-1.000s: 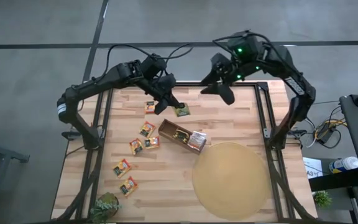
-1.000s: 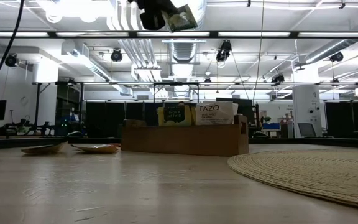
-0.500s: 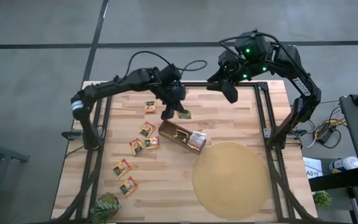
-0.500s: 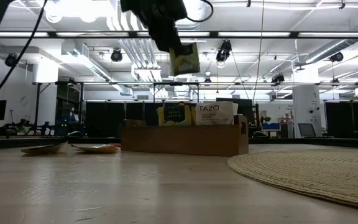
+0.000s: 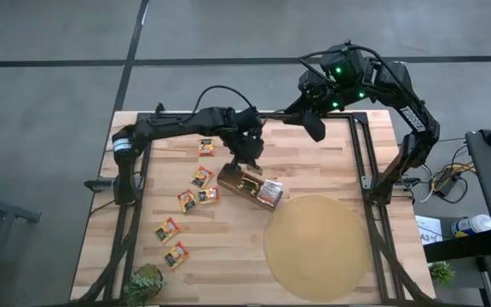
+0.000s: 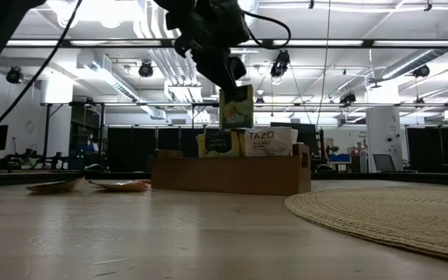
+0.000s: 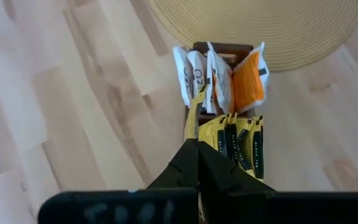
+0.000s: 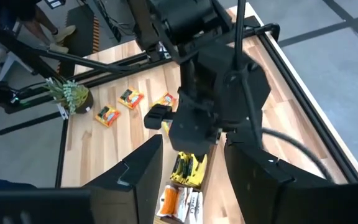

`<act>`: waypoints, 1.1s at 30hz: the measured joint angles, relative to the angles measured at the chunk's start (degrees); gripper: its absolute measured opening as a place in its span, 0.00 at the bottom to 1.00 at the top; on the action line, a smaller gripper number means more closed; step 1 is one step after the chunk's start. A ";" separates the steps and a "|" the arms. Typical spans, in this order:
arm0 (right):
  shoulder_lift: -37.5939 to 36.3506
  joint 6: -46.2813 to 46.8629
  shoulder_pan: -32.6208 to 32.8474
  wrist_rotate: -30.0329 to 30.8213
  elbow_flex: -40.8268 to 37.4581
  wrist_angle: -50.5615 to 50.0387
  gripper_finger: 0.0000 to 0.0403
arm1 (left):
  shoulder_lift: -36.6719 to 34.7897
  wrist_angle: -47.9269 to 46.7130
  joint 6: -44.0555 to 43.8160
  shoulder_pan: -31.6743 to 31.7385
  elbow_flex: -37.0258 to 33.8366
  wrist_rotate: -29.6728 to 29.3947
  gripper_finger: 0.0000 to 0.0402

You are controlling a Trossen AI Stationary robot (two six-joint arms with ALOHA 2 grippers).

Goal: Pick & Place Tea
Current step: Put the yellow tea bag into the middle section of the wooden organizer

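Note:
My left gripper point(image 5: 247, 159) is shut on a green-yellow tea sachet point(image 6: 236, 107) and holds it over the middle of the brown wooden box point(image 5: 250, 186). Inside the box point(image 7: 224, 62), yellow, white and orange sachets stand on edge. More tea sachets point(image 5: 201, 176) lie flat on the table left of the box. My right gripper point(image 5: 314, 124) hangs open, high over the table's far edge, with nothing between its fingers point(image 8: 143, 167). My left gripper pinches the sachet's upper edge point(image 7: 193, 132) between its two fingers point(image 6: 225, 75). They slant down at it from above and from the table's far-left side. The sachet hangs upright below them, its lower edge point(image 6: 237, 127) just at the tops of the sachets in the box.
A big round tan mat point(image 5: 316, 247) covers the near right of the table, right beside the box. A small potted plant point(image 5: 146, 283) stands at the near left corner. Bare wood shows between the loose sachets and the mat.
My left gripper has come down and moved toward the box, rolling its wrist as it went. The sachet, tilted and high above the table before, now hangs upright just over the box's middle.

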 joint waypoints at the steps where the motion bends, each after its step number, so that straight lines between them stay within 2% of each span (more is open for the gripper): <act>1: 0.04 -0.07 0.00 0.02 0.00 0.00 0.42 | 0.35 0.03 0.02 -0.23 0.00 -0.05 0.00; 8: 0.13 -0.43 0.00 0.11 -0.09 0.00 0.42 | 1.77 -0.05 1.06 -1.49 -2.26 -1.12 0.00; 16: 0.13 -0.42 0.00 0.11 -0.22 0.00 0.42 | 1.83 7.46 0.68 -2.56 -8.17 -1.05 0.00; 33: 0.13 -0.25 0.00 0.07 -0.22 0.02 0.42 | 1.82 13.31 0.66 -2.92 -13.67 -0.75 0.00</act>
